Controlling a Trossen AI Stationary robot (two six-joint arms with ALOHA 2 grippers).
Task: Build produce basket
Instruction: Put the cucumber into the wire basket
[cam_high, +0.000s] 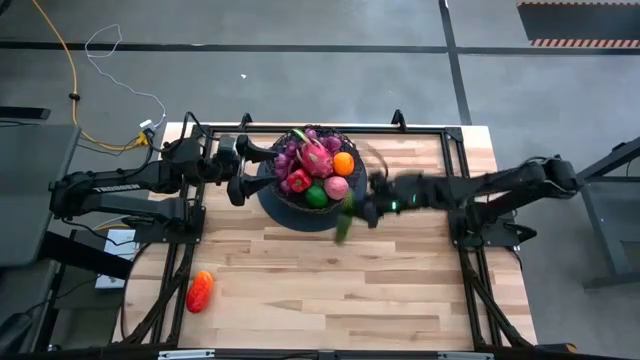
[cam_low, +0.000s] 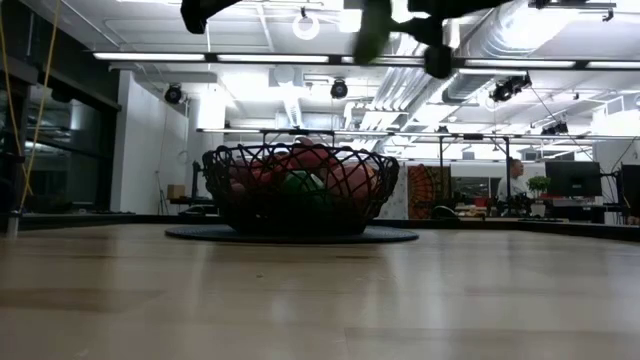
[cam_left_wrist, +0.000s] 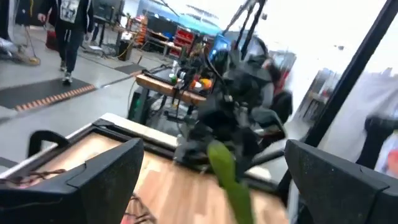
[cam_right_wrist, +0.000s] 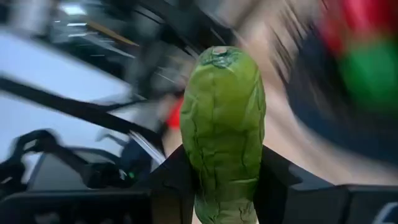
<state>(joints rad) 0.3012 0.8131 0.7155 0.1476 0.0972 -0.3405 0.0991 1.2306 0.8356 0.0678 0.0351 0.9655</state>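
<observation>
Carrying step — cucumber (cam_right_wrist: 222, 134) pinched between the right gripper (cam_high: 362, 212) fingers, lifted above the table just beside the wire basket (cam_high: 268, 190), already holding dragon fruit, orange and grapes. Next, probably: swing over the rim and lower before letting go. Left gripper (cam_high: 262, 168) wide open, empty, at the basket's left side — red pepper (cam_high: 199, 291) left lying well apart.

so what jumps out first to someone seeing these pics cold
The right gripper holds a green cucumber in the air just beside the basket, which is heaped with produce at the table's far middle. A lone red pepper lies near the front left corner.
</observation>
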